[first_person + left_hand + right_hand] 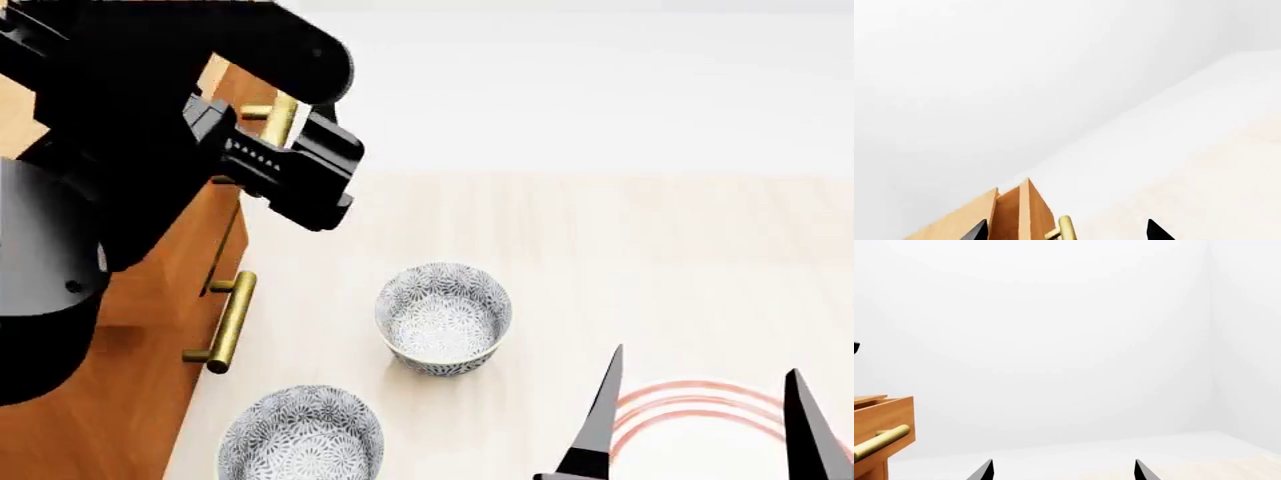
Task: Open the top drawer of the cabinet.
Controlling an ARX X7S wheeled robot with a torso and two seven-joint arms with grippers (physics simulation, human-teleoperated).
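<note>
The orange-brown cabinet (147, 300) fills the left of the head view. Its top drawer (246, 92) juts out past the drawer front below; the right wrist view shows the top drawer (884, 417) as a box with a brass bar handle (881, 439). My left gripper (283, 140) sits at that handle (280, 118). In the left wrist view the left gripper (1067, 233) is open, with the handle (1065, 227) between its spread fingertips and touching neither. My right gripper (703, 425) hangs open at the front right, holding nothing; in its own view the right gripper (1063, 471) faces a white wall.
Two patterned bowls (443, 317) (302, 436) stand on the light wooden table (641, 260) near the cabinet front. A red-ringed plate (694, 400) lies under my right gripper. The drawer below has its own brass handle (227, 322).
</note>
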